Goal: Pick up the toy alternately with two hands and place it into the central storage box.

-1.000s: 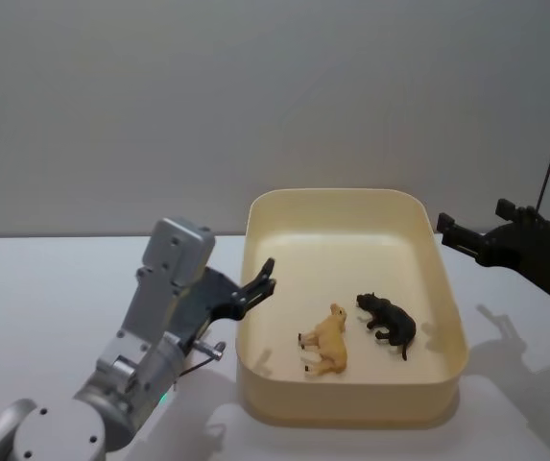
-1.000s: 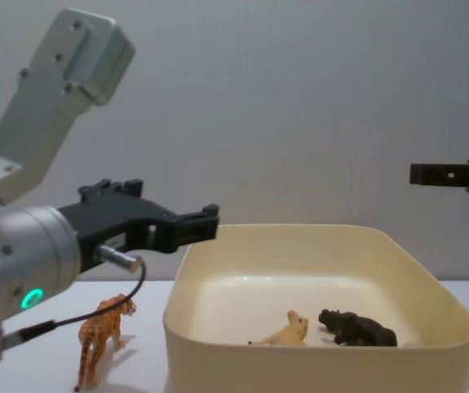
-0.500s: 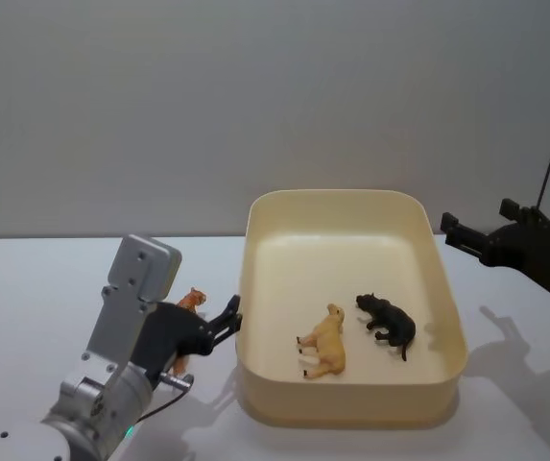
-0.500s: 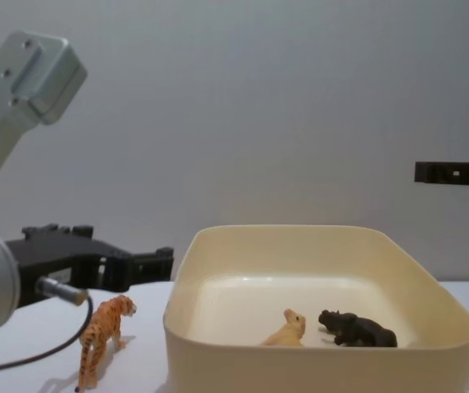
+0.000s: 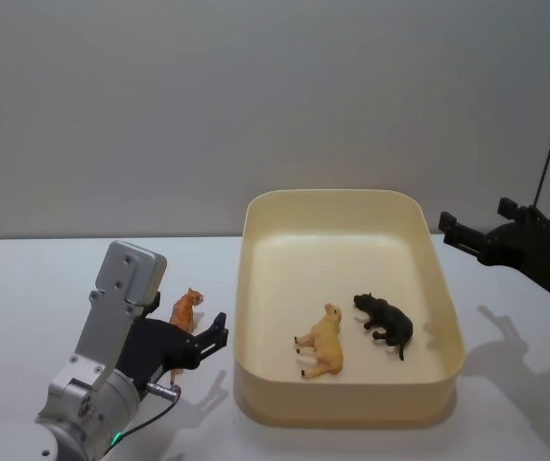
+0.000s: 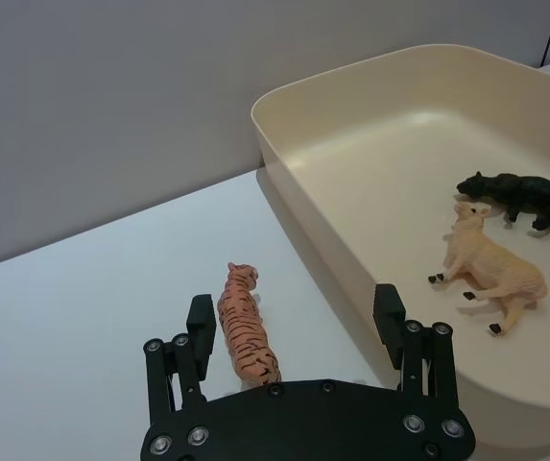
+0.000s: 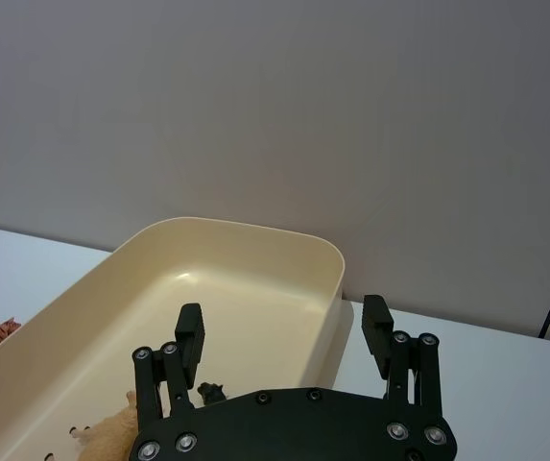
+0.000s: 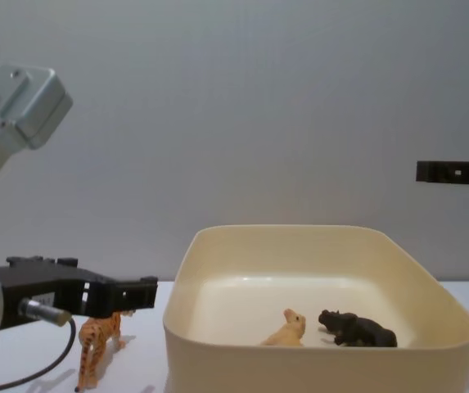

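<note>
A matte white table (image 5: 44, 279) is running back to a bare grey wall (image 5: 255, 96). The box (image 5: 332, 195), smooth cream plastic with rounded corners and sloping walls, is sitting mid-table. On its floor a tan figure (image 5: 322, 344) is lying on its side, with a glossy black one (image 5: 385, 322) at its 2 o'clock. The striped orange tiger (image 5: 184, 309) is standing on the table at the box's 9 o'clock. The left gripper (image 6: 294, 309), black plastic, is hanging low there, jaws wide, the tiger between its fingers and close to one. The right gripper (image 7: 283, 319) is hovering at the box's 2 o'clock, jaws wide, holding nothing.
</note>
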